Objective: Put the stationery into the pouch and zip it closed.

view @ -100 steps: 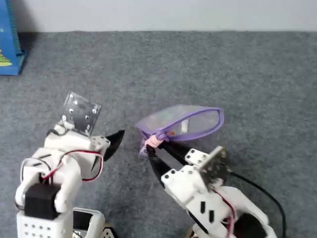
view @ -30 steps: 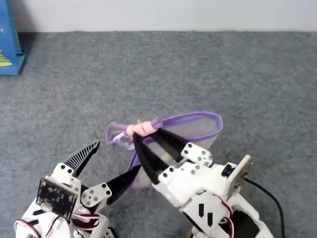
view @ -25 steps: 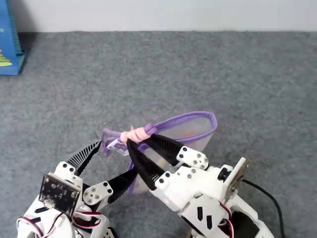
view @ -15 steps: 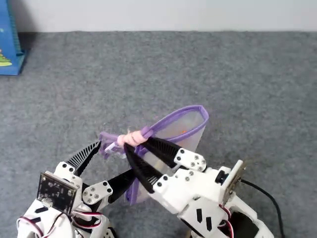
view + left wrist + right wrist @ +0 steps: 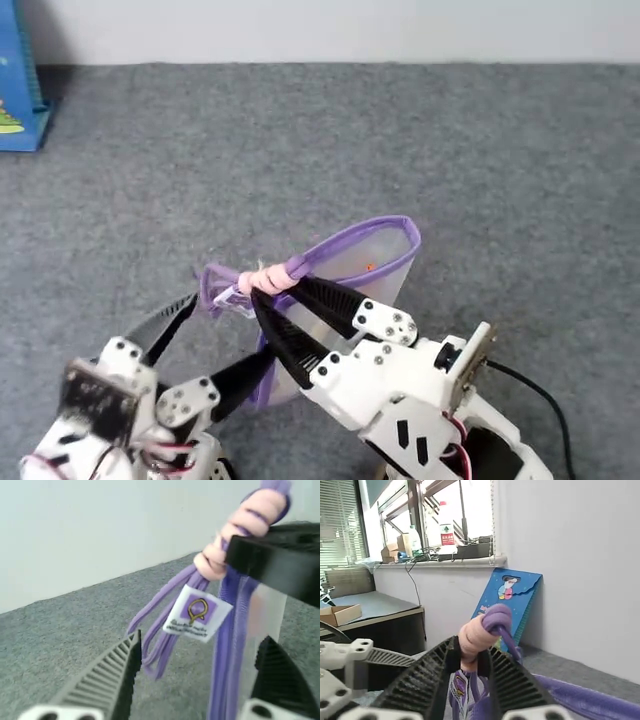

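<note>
Right claw [image 5: 270, 291] pinches the pink pull [image 5: 264, 278] of the pouch [image 5: 365, 256] (tilted up); left claw [image 5: 222, 335] gapes beside it.

The bench [image 5: 480, 150] is covered by a grey, felt-like mat, bounded at twelve o'clock by a pale wall. A blue printed box [image 5: 18, 90] is stood on it at about ten o'clock, close against that wall. A black cable [image 5: 548, 398] hangs above the mat near five o'clock. Whether the lower edge of the purple pouch [image 5: 360, 262], near the centre, touches the mat cannot be told.
</note>
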### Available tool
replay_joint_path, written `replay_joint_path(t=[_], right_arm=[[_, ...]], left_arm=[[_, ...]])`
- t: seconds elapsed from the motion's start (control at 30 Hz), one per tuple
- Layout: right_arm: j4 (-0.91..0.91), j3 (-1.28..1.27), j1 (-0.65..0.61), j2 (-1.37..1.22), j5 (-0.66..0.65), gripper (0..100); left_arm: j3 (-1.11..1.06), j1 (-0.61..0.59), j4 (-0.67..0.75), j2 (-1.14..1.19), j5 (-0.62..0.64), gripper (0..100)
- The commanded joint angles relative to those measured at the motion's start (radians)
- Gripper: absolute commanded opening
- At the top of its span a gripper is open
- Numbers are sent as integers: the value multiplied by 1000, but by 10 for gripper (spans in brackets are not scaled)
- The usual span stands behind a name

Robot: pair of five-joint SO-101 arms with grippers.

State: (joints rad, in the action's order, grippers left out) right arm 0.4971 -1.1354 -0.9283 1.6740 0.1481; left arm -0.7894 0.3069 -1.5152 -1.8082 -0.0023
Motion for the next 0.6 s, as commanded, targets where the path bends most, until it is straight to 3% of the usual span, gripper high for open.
replay_joint_path(t=[0.0,0.2,0.33,0.43,0.57], right_arm=[[-5,69,12,12,-12,7],[-10,71,7,13,-5,7],[-10,74,7,13,-3,7],[-10,74,7,13,-3,7],[-10,75,2,15,-5,7]], left_arm=[[150,6,-92,-14,15,348],[213,18,-166,-12,9,347],[185,190,-176,-11,9,347],[107,330,-141,-9,11,347],[-22,319,-26,-9,9,346]])
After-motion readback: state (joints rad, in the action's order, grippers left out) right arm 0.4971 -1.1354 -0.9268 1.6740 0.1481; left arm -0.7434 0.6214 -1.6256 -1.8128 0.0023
